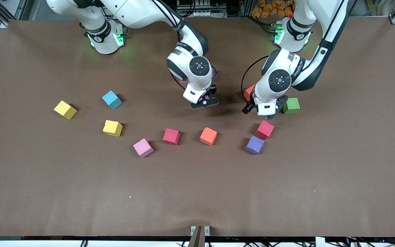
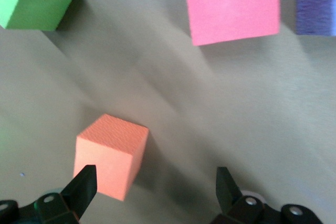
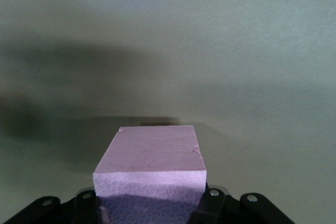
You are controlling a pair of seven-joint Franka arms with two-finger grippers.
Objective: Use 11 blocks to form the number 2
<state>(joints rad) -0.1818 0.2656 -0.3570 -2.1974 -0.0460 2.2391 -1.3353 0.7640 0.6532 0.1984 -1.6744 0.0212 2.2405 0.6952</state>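
Note:
Loose blocks lie scattered on the table; no number 2 is in view. My right gripper (image 1: 205, 101) is shut on a pale pink block (image 3: 152, 163) just above bare table near the middle. My left gripper (image 1: 263, 112) hangs open and low, with an orange block (image 2: 110, 156) by one fingertip (image 2: 84, 184); that orange block (image 1: 249, 92) is half hidden by the arm. Nearer the front camera lie a pink-red block (image 1: 265, 129), a purple block (image 1: 254, 144), another orange block (image 1: 208, 136), a red block (image 1: 171, 136) and a pink block (image 1: 143, 148).
A green cube (image 1: 291, 105) sits close beside the left gripper. Toward the right arm's end lie a blue block (image 1: 111, 100) and two yellow blocks (image 1: 65, 109) (image 1: 112, 128). The brown table (image 1: 197, 192) runs wide toward the front camera.

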